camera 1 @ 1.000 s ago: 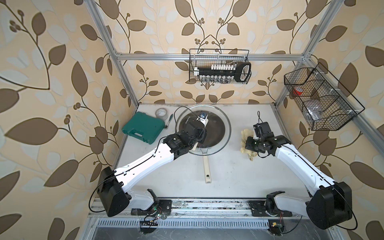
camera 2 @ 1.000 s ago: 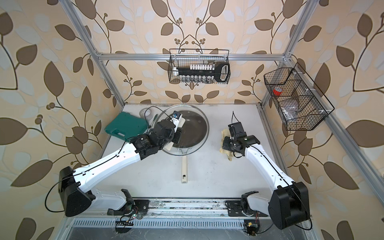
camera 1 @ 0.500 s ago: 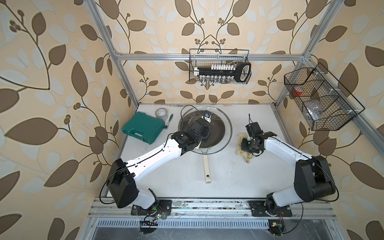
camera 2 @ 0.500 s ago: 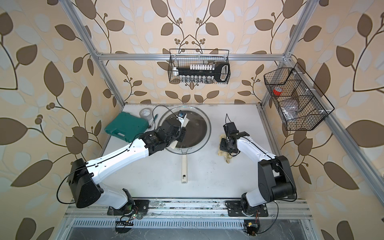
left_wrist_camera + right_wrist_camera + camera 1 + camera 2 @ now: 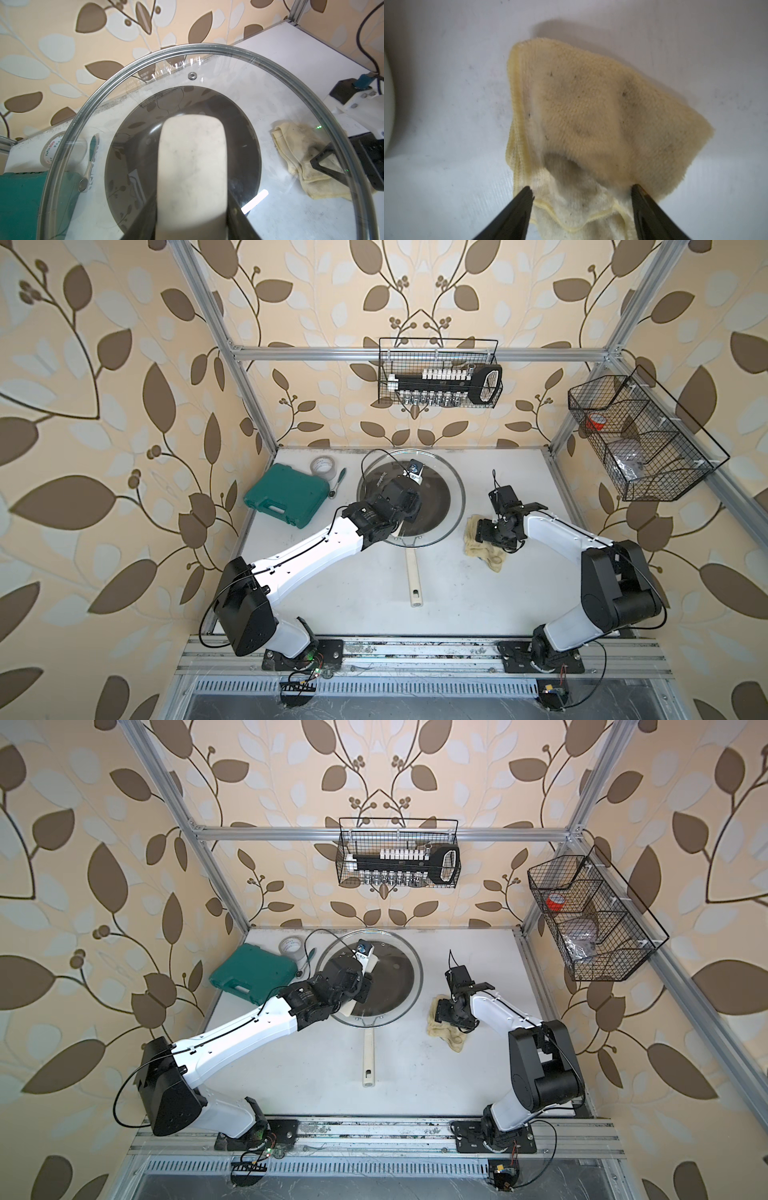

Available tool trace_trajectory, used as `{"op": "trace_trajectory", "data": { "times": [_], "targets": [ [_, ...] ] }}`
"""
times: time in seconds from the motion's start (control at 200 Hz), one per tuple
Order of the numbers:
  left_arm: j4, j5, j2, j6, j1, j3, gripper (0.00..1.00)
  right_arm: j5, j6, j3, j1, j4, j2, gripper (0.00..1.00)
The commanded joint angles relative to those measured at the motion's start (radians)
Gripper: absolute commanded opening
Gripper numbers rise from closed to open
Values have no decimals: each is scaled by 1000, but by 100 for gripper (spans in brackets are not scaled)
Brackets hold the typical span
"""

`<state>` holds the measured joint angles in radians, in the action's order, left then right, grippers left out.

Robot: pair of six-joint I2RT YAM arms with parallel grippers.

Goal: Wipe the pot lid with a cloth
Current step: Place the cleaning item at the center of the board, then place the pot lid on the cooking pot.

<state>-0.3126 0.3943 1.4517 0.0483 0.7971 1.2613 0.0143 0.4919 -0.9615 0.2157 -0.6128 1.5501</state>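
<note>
Pot lid point(image 5: 457, 495) over the dark frying pan point(image 5: 414, 577) at the back middle of the bench point(image 5: 353, 585), gripped by its long cream bar handle point(image 5: 191, 158). Lifted clear of the pan. Wider than the pan, metal rim overhanging it where visible in both top views.

On the left: reaches from the front-left base in one long diagonal, white link high over the bench, elbow sharply bent, wrist rolled over the near half of the pot lid. At its end the left tool point(image 5: 191, 220), clamped narrow on the bar handle, one dark finger point(image 5: 142, 223) against each flank in the left wrist view.

On the right: rises from the front-right base, folds sharply at a high elbow near the bench's right edge, then runs the white forearm back toward the middle and tips the wrist down. At its end the right tool point(image 5: 582, 189), spread wide, both fingertips pressed onto the cloth point(image 5: 591, 108) with a hump of fabric between them, jaws not closed on it. Crumpled and grey-smudged, lying on the bench just right of the lid's rim, partly under the tool in both top views.

Further left: green case point(image 5: 286, 499) and tape roll point(image 5: 323, 466), well apart from both tools.
</note>
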Motion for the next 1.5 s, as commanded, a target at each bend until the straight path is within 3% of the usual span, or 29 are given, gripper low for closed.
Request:
{"op": "trace_trajectory", "data": {
  "times": [0.0,0.11,0.25,0.635,1.135,1.495],
  "targets": [
    [211,64,-61,7,-4,107,0,10,-9,-42,-2,-55,-101,89],
    [213,70,-38,19,-8,115,0,16,-24,-44,-2,-81,-192,96],
    [222,66,26,51,-33,145,0,-4,-59,-49,-2,-95,-291,96],
    [276,16,180,69,-153,194,0,-214,-211,-25,6,106,-512,96],
    [306,-108,239,175,-208,134,0,-201,-253,-60,10,59,-564,96],
    [315,-135,256,91,-172,85,0,-194,-243,-45,9,48,-582,96]
  ]
}}
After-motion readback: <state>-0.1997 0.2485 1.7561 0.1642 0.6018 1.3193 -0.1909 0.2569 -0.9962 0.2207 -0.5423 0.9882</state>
